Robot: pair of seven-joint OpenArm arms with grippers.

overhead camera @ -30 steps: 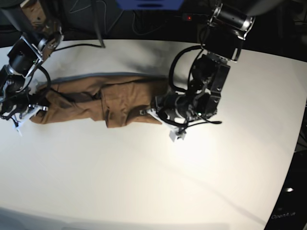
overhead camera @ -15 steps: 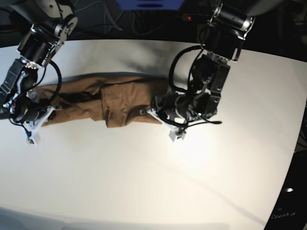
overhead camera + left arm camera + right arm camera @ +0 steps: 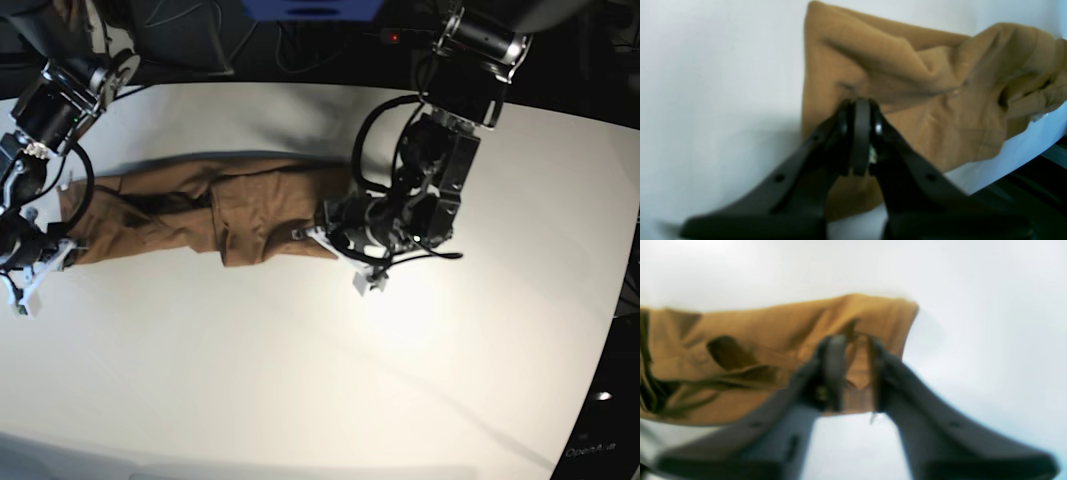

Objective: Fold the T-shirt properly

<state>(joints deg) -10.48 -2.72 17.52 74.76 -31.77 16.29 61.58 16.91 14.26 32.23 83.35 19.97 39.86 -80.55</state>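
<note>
The T-shirt [image 3: 215, 212] is laid out as a long narrow band on the tabletop [image 3: 300, 380], long axis running side to side in the base view, in the half toward the far edge and reaching close to the edge on that view's left. One end is covered by each arm. The left gripper [image 3: 858, 133] is seen in its wrist view with jaws pressed together just above the cloth, holding none, at the band's end nearer the table's middle; the fabric there lies mostly flat, with the rest of the band stretching away from the jaws. The right gripper [image 3: 853, 373] sits at the opposite end, by the tabletop's left-hand edge in the base view; its jaws stand narrowly apart above the shirt's edge, with no cloth between them. Judged from this layout, the next fold would run along the long axis, one end carried over toward the other; either arm is equally placed, each at its own end.
</note>
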